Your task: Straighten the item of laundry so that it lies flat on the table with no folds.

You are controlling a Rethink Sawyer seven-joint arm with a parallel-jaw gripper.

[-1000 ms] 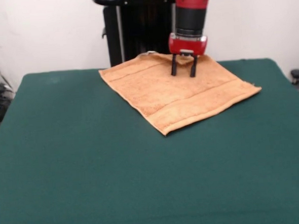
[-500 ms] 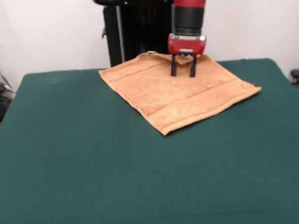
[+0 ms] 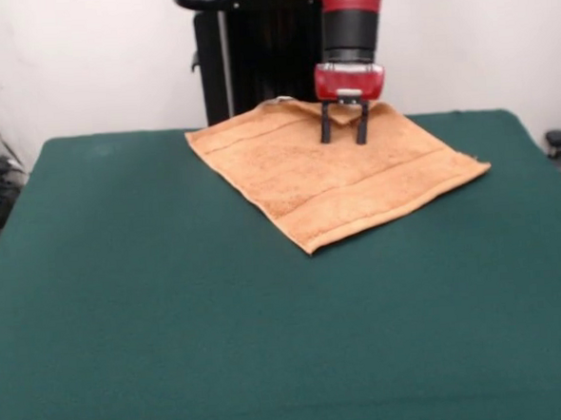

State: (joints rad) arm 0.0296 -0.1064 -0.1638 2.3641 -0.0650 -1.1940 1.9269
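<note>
Orange-tan terry is what we're looking at from the front: the towel is lying on the dark green bench, turned like a diamond, sitting toward the far side and a bit right of centre. Its near corner is pointing down toward the middle of the bench, its right corner is reaching toward the right edge. Woven bands are running across it near the near edge and near the far-left edge. Most of it is lying flat, but the far corner is looking bunched up, with a small fold rising right under the arm. The red and black arm is reaching down at a tilt, and the jaws are standing parted, two dark fingers planted over that far part of the towel, tips at the cloth. Whether they are pinching any terry, I cannot tell. A black pedestal is standing behind the bench.
</note>
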